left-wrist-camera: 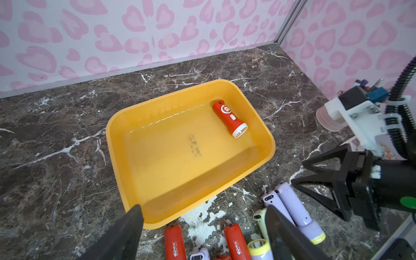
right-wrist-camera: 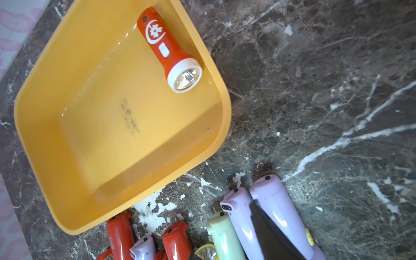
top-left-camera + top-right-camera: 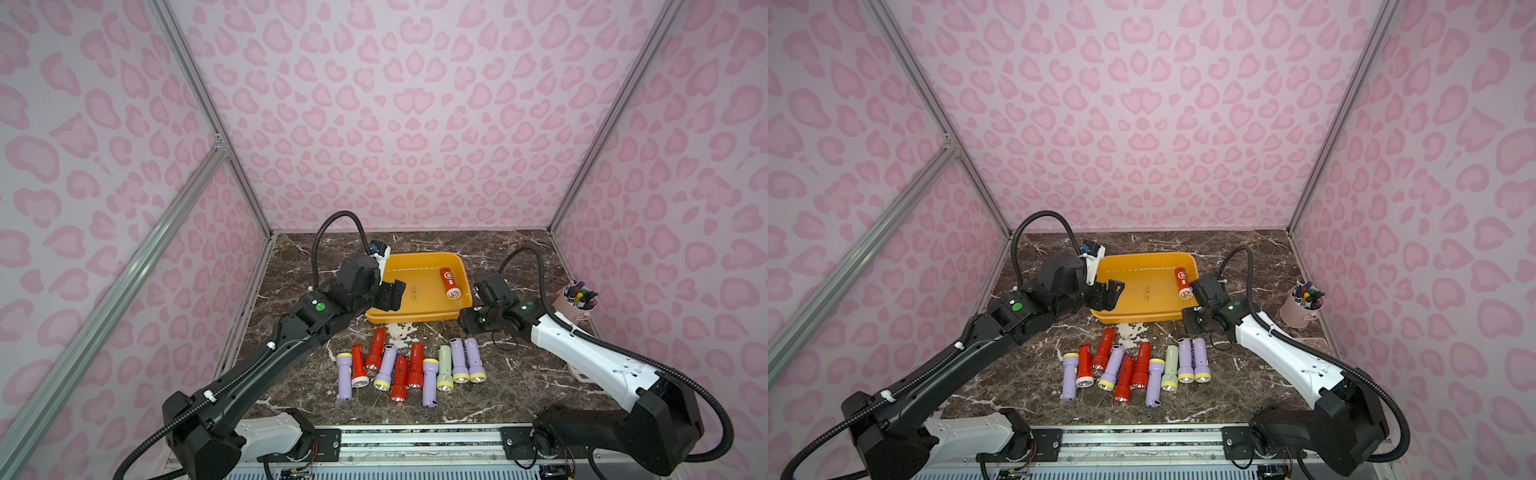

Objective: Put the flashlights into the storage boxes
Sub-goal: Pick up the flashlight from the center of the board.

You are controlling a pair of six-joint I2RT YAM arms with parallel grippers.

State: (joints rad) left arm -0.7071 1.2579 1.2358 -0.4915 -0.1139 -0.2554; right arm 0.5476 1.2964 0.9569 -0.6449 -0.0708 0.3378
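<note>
A red flashlight [image 3: 449, 282] lies in the yellow tray [image 3: 415, 318] against its right wall, by the far right corner. Ten more flashlights [image 3: 414, 365] lie in a row on the bench [image 3: 523, 374] before the tray's near rim. The left gripper [image 3: 391, 300] hangs over the tray's near left corner, fingers wide, empty; the right gripper [image 1: 297, 171] sits off the near right corner, fingers narrowly parted, empty

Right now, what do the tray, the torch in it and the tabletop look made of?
Tray: likely moulded plastic, glossy orange-yellow, highlights along rounded rim.
Torch: smooth red plastic, white head ring, mirrored reflector.
Tabletop: marble look, white veins; flaked white patches suggest a printed film.
</note>
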